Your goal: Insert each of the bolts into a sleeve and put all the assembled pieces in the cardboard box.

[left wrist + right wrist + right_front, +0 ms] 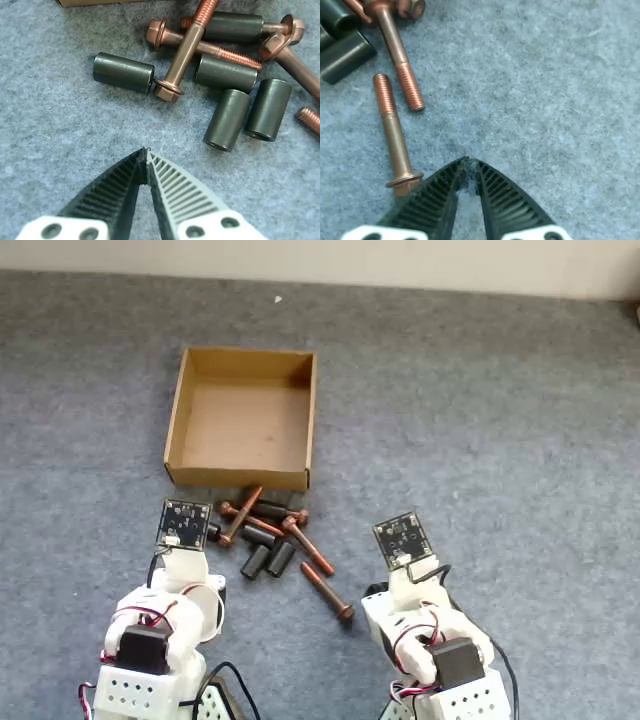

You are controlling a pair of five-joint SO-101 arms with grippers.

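Several copper bolts (187, 47) and black sleeves (227, 119) lie in a loose pile on the grey carpet, just in front of the cardboard box (240, 478). The box's floor is bare. My left gripper (146, 150) is shut on nothing, its tips on the near side of the pile, a short way from one lying sleeve (123, 72). My right gripper (467, 161) is also shut and holds nothing. It hovers beside the head of a lone bolt (395, 135) at the pile's near right edge. A second bolt (395, 50) lies just beyond it.
Grey carpet (500, 420) stretches open to the right of and behind the box. Both arm bases (150, 650) stand at the near edge. A pale wall strip runs along the far side.
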